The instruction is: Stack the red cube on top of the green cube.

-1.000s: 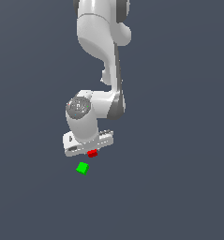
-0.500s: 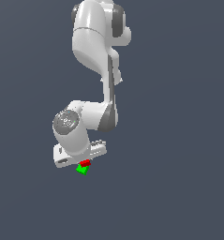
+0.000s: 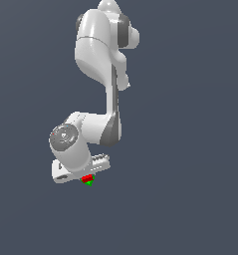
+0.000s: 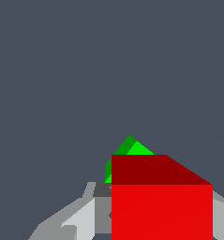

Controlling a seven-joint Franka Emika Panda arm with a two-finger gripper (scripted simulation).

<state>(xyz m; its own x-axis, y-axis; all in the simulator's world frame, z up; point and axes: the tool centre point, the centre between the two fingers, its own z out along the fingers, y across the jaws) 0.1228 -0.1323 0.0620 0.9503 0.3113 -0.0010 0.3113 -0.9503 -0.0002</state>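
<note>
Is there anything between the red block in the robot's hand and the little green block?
Nothing shows between them. In the wrist view the red cube overlaps the green cube directly; in the exterior view they appear touching beneath the gripper.

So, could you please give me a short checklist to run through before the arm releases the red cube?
1. Red cube held in the gripper: ok, it sits between the fingers in the wrist view.
2. Red cube over the green cube: ok roughly; in the exterior view red overlaps green.
3. Cubes squarely aligned: not ok; in the wrist view the green cube looks rotated relative to the red one.
4. Red cube resting on green: cannot tell; no view shows contact clearly.
5. Green cube free of the gripper fingers: cannot tell.
</note>
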